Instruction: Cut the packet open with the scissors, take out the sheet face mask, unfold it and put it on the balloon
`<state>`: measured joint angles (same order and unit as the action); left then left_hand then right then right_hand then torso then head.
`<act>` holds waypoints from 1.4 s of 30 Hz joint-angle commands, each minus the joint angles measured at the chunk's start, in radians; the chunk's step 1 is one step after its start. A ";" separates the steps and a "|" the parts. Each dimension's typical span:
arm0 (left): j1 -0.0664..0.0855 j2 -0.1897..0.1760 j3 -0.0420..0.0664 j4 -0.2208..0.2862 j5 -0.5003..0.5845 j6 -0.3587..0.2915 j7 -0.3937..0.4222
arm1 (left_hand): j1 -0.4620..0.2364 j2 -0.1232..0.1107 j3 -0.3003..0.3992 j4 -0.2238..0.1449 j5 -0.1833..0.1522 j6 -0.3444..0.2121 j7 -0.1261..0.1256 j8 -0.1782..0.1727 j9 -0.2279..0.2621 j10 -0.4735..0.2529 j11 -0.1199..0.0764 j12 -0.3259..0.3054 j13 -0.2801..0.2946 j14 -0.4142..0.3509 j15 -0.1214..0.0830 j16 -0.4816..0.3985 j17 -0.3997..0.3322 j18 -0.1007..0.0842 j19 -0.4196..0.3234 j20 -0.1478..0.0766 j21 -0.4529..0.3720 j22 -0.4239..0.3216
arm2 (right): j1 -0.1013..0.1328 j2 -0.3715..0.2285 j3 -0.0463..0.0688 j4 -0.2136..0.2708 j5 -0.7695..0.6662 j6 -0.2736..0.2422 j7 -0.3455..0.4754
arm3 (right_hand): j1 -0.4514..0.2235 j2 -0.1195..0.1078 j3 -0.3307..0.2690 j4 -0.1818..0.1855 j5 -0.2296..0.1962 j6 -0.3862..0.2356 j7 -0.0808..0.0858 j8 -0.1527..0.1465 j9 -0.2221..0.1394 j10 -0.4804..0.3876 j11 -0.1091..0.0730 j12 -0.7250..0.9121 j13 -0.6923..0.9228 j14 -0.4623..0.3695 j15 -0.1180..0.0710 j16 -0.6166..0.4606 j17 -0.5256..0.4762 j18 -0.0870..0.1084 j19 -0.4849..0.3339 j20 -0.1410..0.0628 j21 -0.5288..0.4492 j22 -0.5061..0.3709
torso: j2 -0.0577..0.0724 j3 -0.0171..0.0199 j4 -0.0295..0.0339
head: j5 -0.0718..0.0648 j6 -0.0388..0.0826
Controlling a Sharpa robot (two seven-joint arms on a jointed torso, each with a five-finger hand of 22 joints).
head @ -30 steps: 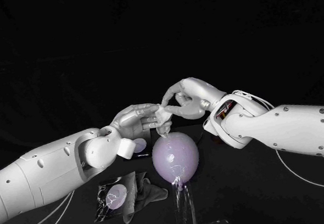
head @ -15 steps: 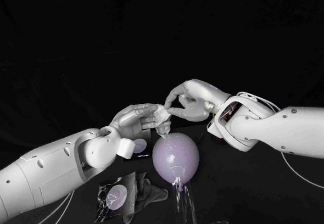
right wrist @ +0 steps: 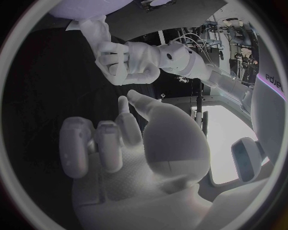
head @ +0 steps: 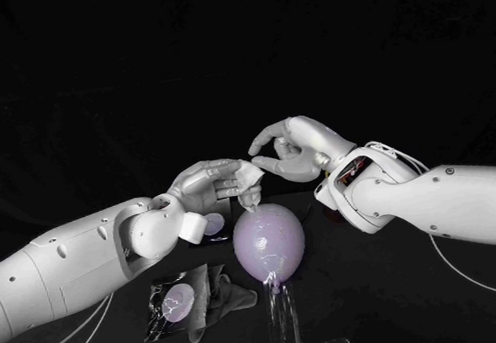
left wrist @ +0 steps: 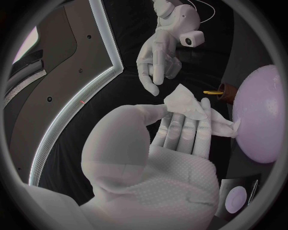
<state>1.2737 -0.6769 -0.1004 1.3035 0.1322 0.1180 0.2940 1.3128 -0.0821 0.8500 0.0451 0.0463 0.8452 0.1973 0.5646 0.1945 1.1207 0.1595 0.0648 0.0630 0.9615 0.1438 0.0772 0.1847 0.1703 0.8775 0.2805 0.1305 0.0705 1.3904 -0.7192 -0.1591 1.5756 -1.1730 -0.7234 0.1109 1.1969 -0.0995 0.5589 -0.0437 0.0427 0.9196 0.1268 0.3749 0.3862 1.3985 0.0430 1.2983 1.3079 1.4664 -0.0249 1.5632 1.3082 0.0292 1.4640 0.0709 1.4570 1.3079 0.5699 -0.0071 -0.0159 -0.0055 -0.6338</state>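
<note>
My left hand [head: 207, 185] pinches a crumpled, folded white sheet mask [head: 246, 178] just above the top of the pale purple balloon [head: 267, 241]. In the left wrist view the mask [left wrist: 189, 106] lies across the fingertips of that hand [left wrist: 174, 139], its lower corner touching the balloon [left wrist: 261, 112]. My right hand [head: 292, 151] hovers up and to the right of the mask, fingers bent, thumb apart, holding nothing. The right wrist view shows its palm [right wrist: 120, 143] bare, facing the left hand [right wrist: 129, 62]. The cut packet [head: 179, 303] lies on the table at the front left.
The balloon stands on a clear stand [head: 285, 323] near the table's front edge. A small gold-coloured object [left wrist: 213, 92] stands in a brown cup beyond the balloon. The black table [head: 409, 287] is bare to the right of the stand.
My right hand has let go of the mask's edge and drawn up and to the right. The left hand, the mask and the balloon have stayed put.
</note>
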 commanded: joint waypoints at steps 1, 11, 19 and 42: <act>0.001 0.002 0.002 0.002 0.007 0.000 0.011 | -0.012 -0.001 0.001 -0.005 0.003 0.009 0.001 -0.001 0.000 0.002 -0.002 -0.002 0.000 0.003 0.002 0.003 0.001 0.013 0.005 0.001 0.006 0.002 | 0.000 0.008 0.001 -0.009 0.008 -0.071 0.003 | 0.000 -0.016 -0.011 0.002 0.006 -0.011 0.007 -0.013 -0.007 -0.007 0.008 -0.008 0.012 0.102 0.010 0.006 0.255 0.001 0.031 0.012 -0.008 0.220 | 0.000 -0.0001 0.0000 | 0.000 -0.001; 0.001 0.002 0.002 0.004 0.008 0.001 0.012 | -0.047 -0.019 -0.030 0.002 0.003 0.008 0.013 -0.008 -0.001 -0.004 0.006 -0.002 0.000 0.011 0.004 0.008 0.004 0.013 0.010 0.002 0.008 0.001 | -0.001 0.029 0.000 -0.035 -0.026 -0.015 -0.040 | -0.003 -0.031 -0.025 0.010 0.006 -0.015 0.014 -0.028 -0.016 -0.018 0.015 -0.017 0.007 0.099 0.018 0.004 0.248 0.005 0.021 0.021 -0.022 0.216 | 0.000 -0.0002 0.0000 | 0.001 -0.004; 0.001 0.002 0.002 0.004 0.008 -0.002 0.011 | -0.091 -0.053 -0.108 0.030 0.002 0.011 0.010 -0.009 0.001 -0.005 0.005 -0.001 0.001 0.011 0.003 0.008 0.006 0.013 0.011 0.004 0.005 -0.002 | -0.005 0.034 0.000 -0.037 -0.040 0.023 -0.055 | -0.002 -0.037 -0.032 0.011 0.005 -0.009 0.014 -0.030 -0.018 -0.020 0.016 -0.017 0.008 0.098 0.020 0.004 0.246 0.006 0.019 0.024 -0.026 0.215 | 0.000 0.0003 -0.0008 | 0.002 -0.004; 0.001 0.005 0.002 0.003 0.008 -0.022 0.010 | -0.079 -0.035 -0.174 0.063 0.003 0.036 -0.014 -0.014 -0.002 0.016 -0.011 0.006 0.004 0.024 -0.008 0.016 0.012 0.015 0.025 0.001 0.004 -0.002 | -0.010 0.041 0.000 -0.036 -0.043 0.053 -0.059 | 0.000 -0.040 -0.044 0.020 0.006 0.015 0.008 -0.028 -0.020 -0.017 0.013 -0.012 0.014 0.101 0.018 0.006 0.254 0.006 0.020 0.028 -0.023 0.216 | 0.000 -0.0002 -0.0003 | 0.002 -0.005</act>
<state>1.2738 -0.6747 -0.1003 1.3043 0.1333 0.1022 0.2918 1.2355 -0.1224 0.6813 0.1090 0.0502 0.8797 0.1836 0.5501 0.1913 1.1334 0.1468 0.0667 0.0650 0.9805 0.1353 0.0899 0.1958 0.1688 0.8975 0.2826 0.1345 0.0694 1.3813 -0.6789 -0.1596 1.5382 -1.2002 -0.6944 0.0551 1.1963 -0.1330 0.5213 -0.0234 0.0426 0.9278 0.1336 0.3499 0.3674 1.3843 0.0572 1.2865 1.3081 1.4661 -0.0104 1.5653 1.3081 0.0292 1.4657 0.0901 1.4338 1.3081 0.5695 -0.0068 -0.0163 -0.0045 -0.6377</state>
